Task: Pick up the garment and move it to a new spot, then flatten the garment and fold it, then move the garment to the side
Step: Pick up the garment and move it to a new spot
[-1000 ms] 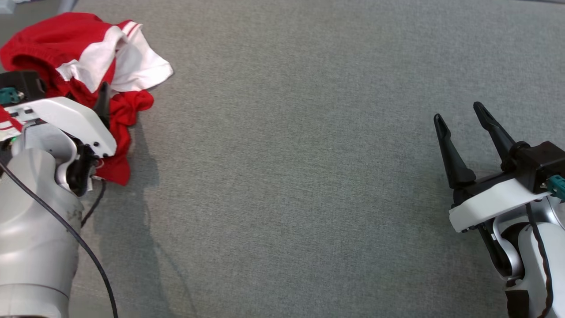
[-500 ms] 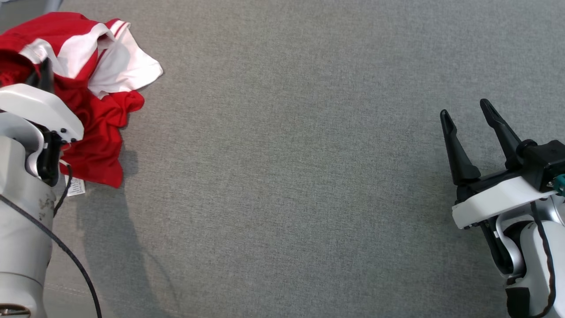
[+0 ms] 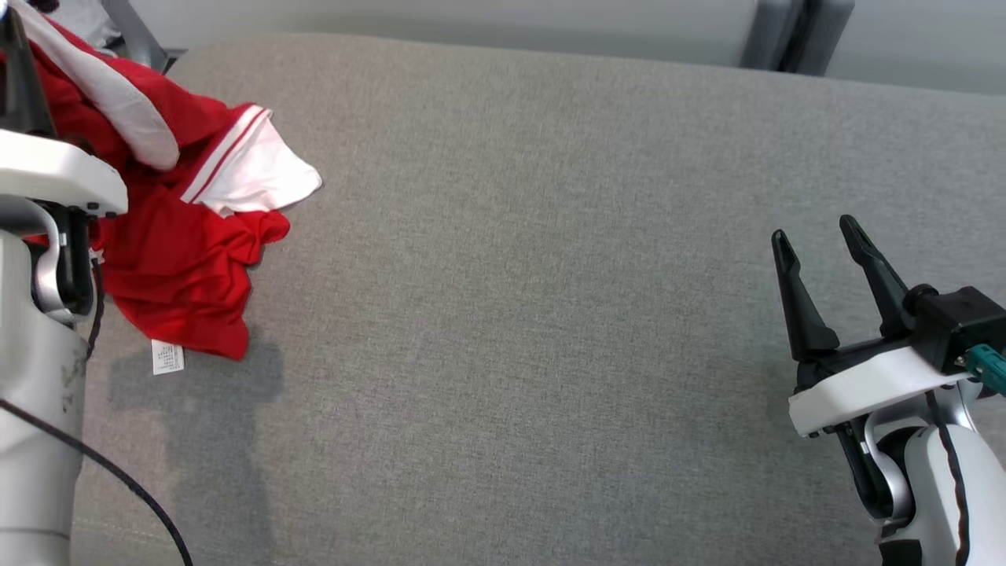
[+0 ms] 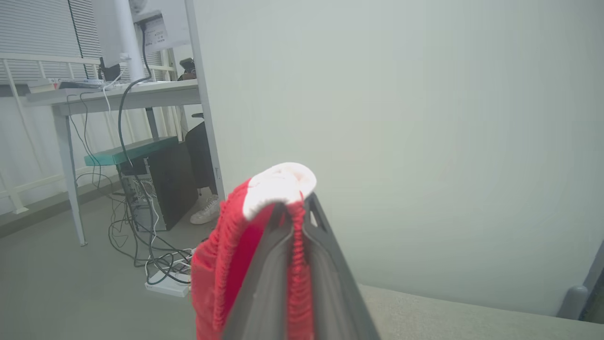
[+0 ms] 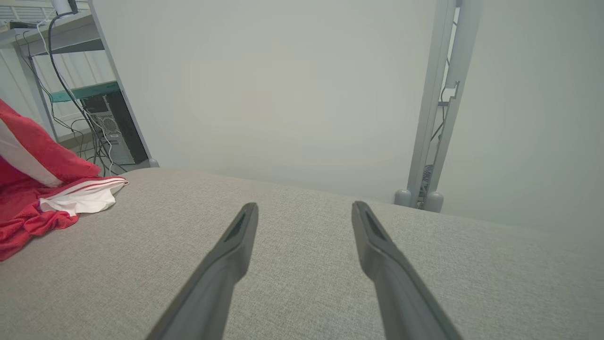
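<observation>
Nearest me on the right, the right gripper (image 3: 813, 229) hovers over the grey fabric surface (image 3: 511, 314). Its two dark fingers are spread wide with nothing between them, and the right wrist view shows bare fabric in the gap.

On the left, the left gripper (image 4: 297, 208) has its fingers pinched tight on a bunched fold of the garment (image 3: 181, 267). In the left wrist view, red knit and a white edge squeeze out over the tips. There is one garment, red with white panels. It hangs from that grip down to the far left part of the surface, and one white sleeve with two thin red stripes lies out to the right. The left forearm hides part of it.

One white care label (image 3: 167, 358) sticks out at the near hem. It carries print, but too small for me to read.

Beyond the far edge stand two grey posts (image 5: 424, 198) on round feet, in front of a pale wall. Far left there is one desk (image 4: 118, 92) with a dark computer tower (image 4: 174, 184) beneath it. Tangled cables, a white power strip (image 4: 167, 285) and one white shoe (image 4: 205, 215) are on the floor there. A printed sheet (image 4: 155, 33) higher up is illegible.
</observation>
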